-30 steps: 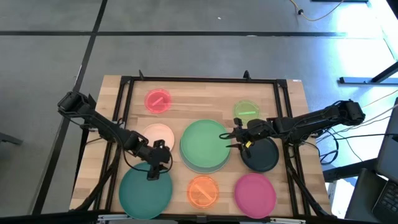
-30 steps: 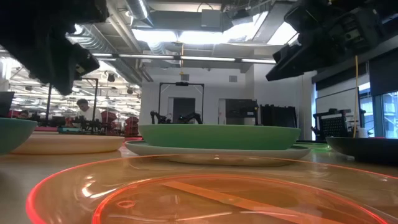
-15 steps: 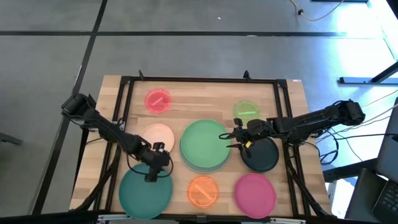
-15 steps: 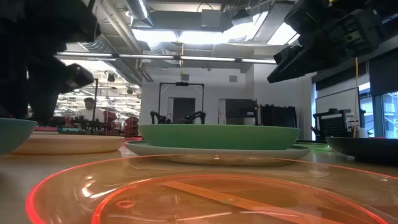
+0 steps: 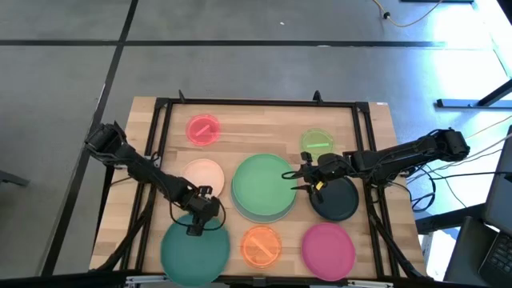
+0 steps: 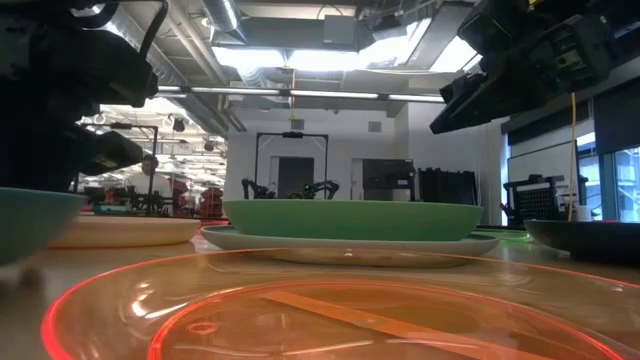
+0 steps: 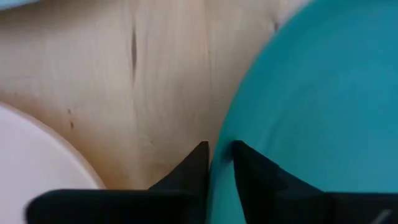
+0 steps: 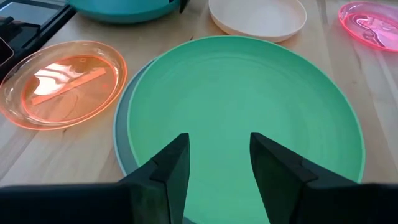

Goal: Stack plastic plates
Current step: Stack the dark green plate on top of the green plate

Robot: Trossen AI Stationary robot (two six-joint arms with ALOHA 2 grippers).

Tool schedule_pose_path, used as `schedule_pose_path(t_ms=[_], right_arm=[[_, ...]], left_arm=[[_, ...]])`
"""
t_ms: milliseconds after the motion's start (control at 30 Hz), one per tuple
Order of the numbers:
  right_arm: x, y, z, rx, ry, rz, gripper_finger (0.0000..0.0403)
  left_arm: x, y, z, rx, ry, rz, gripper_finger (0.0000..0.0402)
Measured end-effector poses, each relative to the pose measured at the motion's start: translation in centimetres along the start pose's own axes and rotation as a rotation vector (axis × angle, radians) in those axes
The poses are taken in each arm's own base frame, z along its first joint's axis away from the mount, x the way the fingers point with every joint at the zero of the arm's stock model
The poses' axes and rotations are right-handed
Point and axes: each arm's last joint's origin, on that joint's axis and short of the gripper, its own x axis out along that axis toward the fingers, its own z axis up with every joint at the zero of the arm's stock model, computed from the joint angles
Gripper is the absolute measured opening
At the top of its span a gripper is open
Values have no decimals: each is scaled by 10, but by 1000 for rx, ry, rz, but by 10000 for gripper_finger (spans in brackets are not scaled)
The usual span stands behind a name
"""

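My left gripper (image 5: 195, 226) is shut on the far rim of the large teal plate (image 5: 194, 254) at the near left of the table. My right gripper (image 5: 294, 178) hangs open and empty over the right edge of the large green plate (image 5: 262, 184); between its fingers the right wrist view shows that plate (image 8: 245, 93). The green plate rests in the pale mint plate (image 8: 121, 134). The peach plate (image 5: 203, 171), the blackish-green plate (image 5: 336, 202), the magenta plate (image 5: 328, 249), the small pink plate (image 5: 203, 129), the lime plate (image 5: 316, 142) and the orange plate (image 5: 261, 245) lie singly on the table. My left gripper (image 7: 219, 149) pinches the teal plate's far rim (image 7: 235, 124), one finger inside the plate and one outside over the wood. The fingers come from above, slanting from the table's far side. Whether the plate is clear of the table I cannot tell.
A black frame (image 5: 240, 102) runs around the wooden table top. Bare wood (image 5: 256, 132) lies between the pink and lime plates at the back. The low view sees the orange plate (image 6: 320, 310) close up and the teal plate (image 6: 25, 220) at its left edge.
My left gripper has come down onto the teal plate's far rim. The teal plate has shifted a little toward the table's right edge.
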Motion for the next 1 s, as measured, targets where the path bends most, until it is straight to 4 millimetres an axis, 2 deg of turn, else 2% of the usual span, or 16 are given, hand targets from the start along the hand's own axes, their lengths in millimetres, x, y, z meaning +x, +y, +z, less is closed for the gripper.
schedule_pose_path(t_ms=[167, 367, 767, 1000], right_arm=[[0, 0, 0, 0, 0, 0, 159], [0, 0, 0, 0, 0, 0, 159], [0, 0, 0, 25, 2, 0, 159], [0, 0, 0, 25, 1, -10, 159]], left_arm=[[-1, -2, 1, -7, 4, -43, 10], [-8, 2, 3, -84, 14, -94, 5], [-69, 10, 2, -224, -212, -78, 5], [-97, 14, 0, -246, -365, -58, 7]])
